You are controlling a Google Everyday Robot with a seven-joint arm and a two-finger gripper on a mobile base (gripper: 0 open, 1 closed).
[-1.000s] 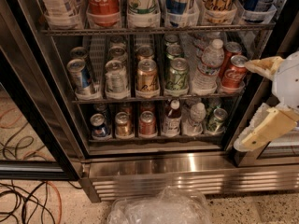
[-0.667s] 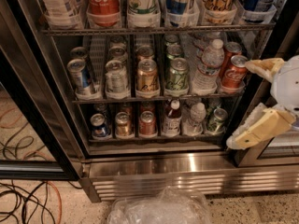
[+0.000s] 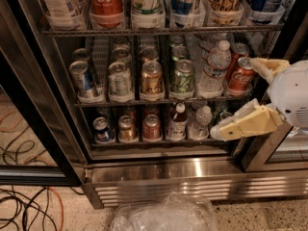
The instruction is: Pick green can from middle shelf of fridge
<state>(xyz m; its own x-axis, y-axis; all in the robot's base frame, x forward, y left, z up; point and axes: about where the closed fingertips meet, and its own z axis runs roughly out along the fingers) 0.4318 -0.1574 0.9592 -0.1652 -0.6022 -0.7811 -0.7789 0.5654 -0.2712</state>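
The green can (image 3: 183, 76) stands at the front of its lane on the middle shelf (image 3: 144, 101) of the fridge (image 3: 159, 170), between a gold-tan can (image 3: 151, 78) and a clear water bottle (image 3: 214, 69). A second green can stands behind it. My gripper (image 3: 234, 98) is at the right, in front of the shelf's right end, with its cream fingers (image 3: 245, 124) spread open and empty. The upper finger is next to a red Coke can (image 3: 240, 74). The gripper is to the right of the green can and apart from it.
Tall bottles and cans (image 3: 106, 4) fill the rack above. Small cans and bottles (image 3: 151, 127) fill the rack below. A black door frame (image 3: 33, 129) stands at the left. Cables (image 3: 24, 211) lie on the floor. A clear plastic bag (image 3: 166, 215) lies in front of the steel base.
My gripper has moved a little to the left and up, closer to the right end of the middle shelf. The cans have not moved.
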